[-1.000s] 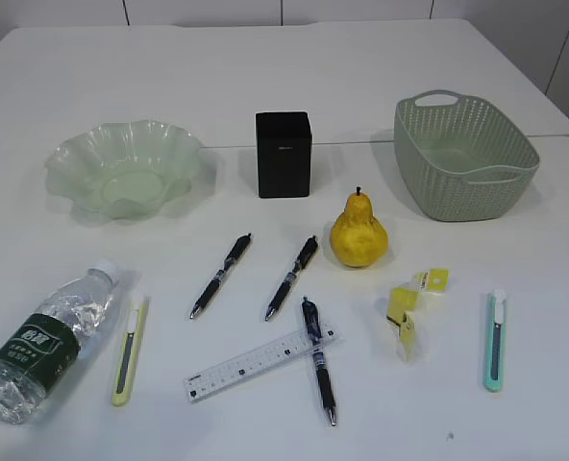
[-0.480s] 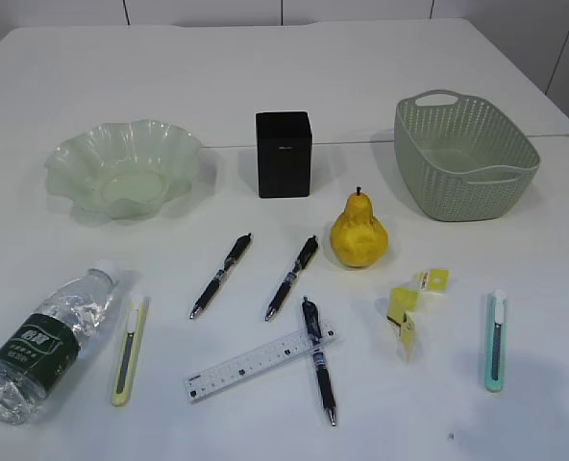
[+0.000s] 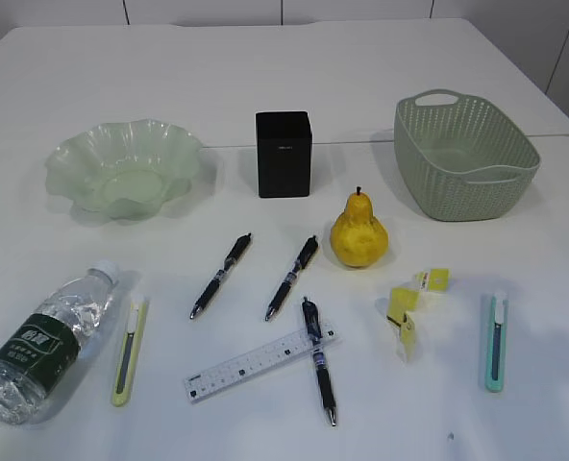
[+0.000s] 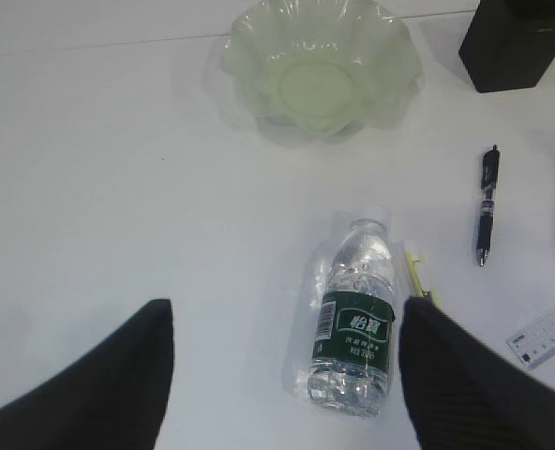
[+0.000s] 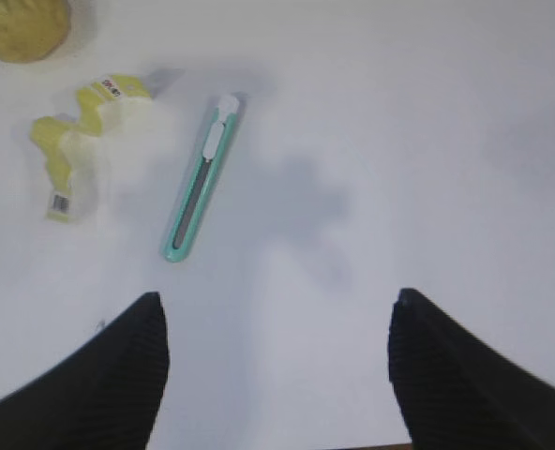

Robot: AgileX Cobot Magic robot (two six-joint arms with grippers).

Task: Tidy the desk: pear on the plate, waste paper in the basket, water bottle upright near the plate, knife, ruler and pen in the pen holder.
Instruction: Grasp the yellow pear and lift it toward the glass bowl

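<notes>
Water bottle [image 4: 355, 314]: lying on its side on the tabletop [image 3: 381, 77], white cap pointing toward the ruffled green plate [image 4: 320, 66], well apart from it; yellow-green utility knife [image 4: 418, 274] resting just beside. Looking clear, thin-walled and apparently water-filled, so judged moderately heavy, smooth, prone to rolling and denting under a hard squeeze. Best taken across the labelled middle, where the wall seems stiffest.

Left hand [image 4: 287, 375]: held high and well short of the bottle, fingers [image 4: 118, 375] standing wide apart, touching nothing, holding nothing.

Right hand [image 5: 273, 375]: hovering over bare tabletop, fingers spread wide, empty; teal utility knife [image 5: 200, 194] and yellow waste paper [image 5: 81, 141] lying ahead, apart from it.
</notes>
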